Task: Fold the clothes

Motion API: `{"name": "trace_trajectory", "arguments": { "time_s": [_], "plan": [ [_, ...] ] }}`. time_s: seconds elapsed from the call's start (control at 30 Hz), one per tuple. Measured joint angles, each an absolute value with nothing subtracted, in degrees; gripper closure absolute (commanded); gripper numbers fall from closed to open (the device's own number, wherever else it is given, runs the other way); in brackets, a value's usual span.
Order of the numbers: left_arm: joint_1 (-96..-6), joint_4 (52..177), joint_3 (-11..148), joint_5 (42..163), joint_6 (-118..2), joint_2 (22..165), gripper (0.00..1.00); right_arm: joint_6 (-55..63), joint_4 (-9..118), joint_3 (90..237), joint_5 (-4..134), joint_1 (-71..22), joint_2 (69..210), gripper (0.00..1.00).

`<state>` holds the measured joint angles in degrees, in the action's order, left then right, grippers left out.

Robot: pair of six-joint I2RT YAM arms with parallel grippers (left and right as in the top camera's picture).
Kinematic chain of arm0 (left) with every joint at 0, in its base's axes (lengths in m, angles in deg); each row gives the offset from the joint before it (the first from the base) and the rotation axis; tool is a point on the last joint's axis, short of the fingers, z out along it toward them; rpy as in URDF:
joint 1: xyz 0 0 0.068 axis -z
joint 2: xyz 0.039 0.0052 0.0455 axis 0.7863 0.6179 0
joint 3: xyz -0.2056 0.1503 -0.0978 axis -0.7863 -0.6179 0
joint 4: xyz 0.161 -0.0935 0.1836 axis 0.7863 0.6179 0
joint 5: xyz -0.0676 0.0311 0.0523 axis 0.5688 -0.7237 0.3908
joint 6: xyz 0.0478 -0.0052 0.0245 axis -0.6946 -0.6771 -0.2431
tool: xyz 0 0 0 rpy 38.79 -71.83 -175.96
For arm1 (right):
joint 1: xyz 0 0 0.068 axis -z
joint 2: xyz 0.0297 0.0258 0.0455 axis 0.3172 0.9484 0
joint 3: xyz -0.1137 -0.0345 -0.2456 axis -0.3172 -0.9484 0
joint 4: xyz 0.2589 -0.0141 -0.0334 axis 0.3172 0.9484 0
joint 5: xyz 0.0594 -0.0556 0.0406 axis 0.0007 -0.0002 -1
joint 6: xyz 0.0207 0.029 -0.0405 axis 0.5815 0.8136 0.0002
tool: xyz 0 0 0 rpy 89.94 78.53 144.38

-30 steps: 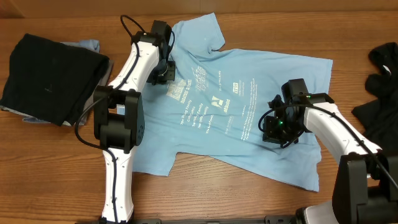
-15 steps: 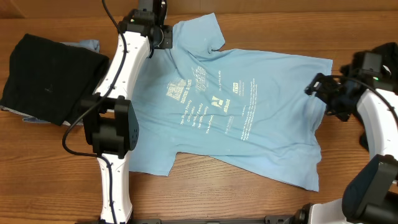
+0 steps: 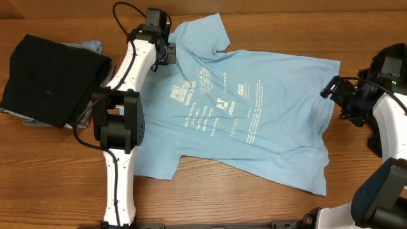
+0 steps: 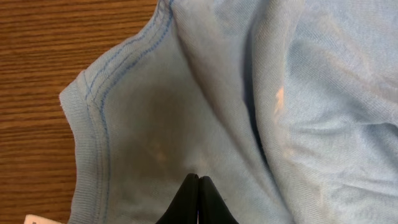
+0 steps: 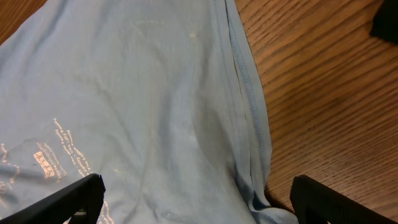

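The clothes' main piece, a sky-blue T-shirt (image 3: 254, 121) with pale lettering, lies spread flat across the middle of the wooden table. My left gripper (image 3: 170, 57) hovers at the shirt's upper left, beside the sleeve. In the left wrist view its black fingers (image 4: 199, 186) are pressed together over the blue fabric, just inside a stitched hem (image 4: 93, 118), with nothing between them. My right gripper (image 3: 337, 97) sits at the shirt's right edge. Its jaws (image 5: 199, 202) stand wide open, straddling the shirt's seamed edge (image 5: 249, 106), with one finger (image 5: 81, 196) over the cloth and the other over bare wood.
A folded black garment (image 3: 51, 79) rests at the far left on a grey-blue piece (image 3: 89, 46). More black garments (image 3: 391, 76) lie in a heap at the right edge, behind my right arm. The table (image 3: 222, 197) is bare wood along the front.
My right gripper left the shirt's middle, travelled to its right edge and opened wide. My left gripper moved from the lettering up to the sleeve area, opening and closing again on the way.
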<state>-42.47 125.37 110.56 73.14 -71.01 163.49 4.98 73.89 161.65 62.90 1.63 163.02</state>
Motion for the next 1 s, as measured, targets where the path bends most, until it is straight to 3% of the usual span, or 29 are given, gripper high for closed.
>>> {"name": "trace_trajectory", "arguments": {
  "time_s": [0.3, 0.67, 0.87, 1.0],
  "plan": [
    [-42.47, 129.11, 111.00, 72.97, -71.01, 165.41, 0.96, 4.98, 73.89, 161.65, 62.90, 1.63, 163.02, 0.00],
    [-42.45, 147.23, 112.96, 65.19, -67.05, 165.52, 0.96, 4.98, 73.91, 161.65, 62.90, 1.63, 163.02, 0.00],
    [-42.45, 149.52, 114.21, 64.49, -65.92, 165.44, 0.96, 4.98, 73.89, 161.65, 62.90, 1.60, 163.02, 0.00],
    [-42.47, 146.49, 121.33, 66.78, -65.72, 164.08, 0.85, 4.98, 73.91, 161.65, 62.90, 1.60, 163.02, 0.00]
  ]
}}
